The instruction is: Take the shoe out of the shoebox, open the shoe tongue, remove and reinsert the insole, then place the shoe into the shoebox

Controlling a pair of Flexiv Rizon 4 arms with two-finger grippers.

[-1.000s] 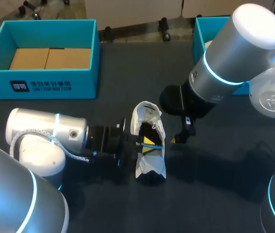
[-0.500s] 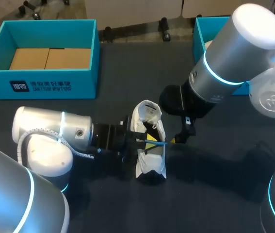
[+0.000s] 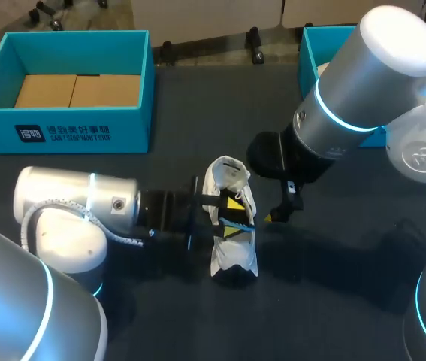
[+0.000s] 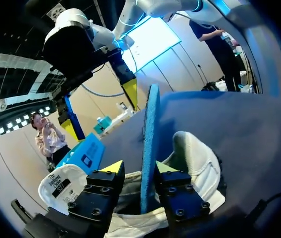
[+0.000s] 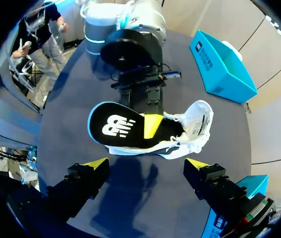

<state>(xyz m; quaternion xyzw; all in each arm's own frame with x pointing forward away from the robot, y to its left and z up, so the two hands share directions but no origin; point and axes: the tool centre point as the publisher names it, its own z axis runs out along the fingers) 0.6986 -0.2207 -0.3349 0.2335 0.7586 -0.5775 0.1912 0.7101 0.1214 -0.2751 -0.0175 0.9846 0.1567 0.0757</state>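
Teal shoebox (image 3: 62, 124) sits at the table's (image 3: 333, 301) far-left corner. Left gripper (image 3: 231, 216) pinches the insole (image 5: 115, 125), partly out of the white shoe (image 3: 234, 259) mid-table. Right gripper (image 5: 147, 163) hangs spread just beside it. 2nd teal box (image 3: 312, 47) at the far-right edge.

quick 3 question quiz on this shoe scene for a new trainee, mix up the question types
1. Fill in: the shoe lies on the ___, outside the shoebox.
2. What is the left gripper shut on? A) the insole B) a lace C) a box lid
3. True or false: the right gripper is shut on the shoe.

Key:
1. table
2. A. The insole stands on edge between its two fingers, over the shoe.
3. False. Its fingers are wide open and hold nothing, beside the shoe.
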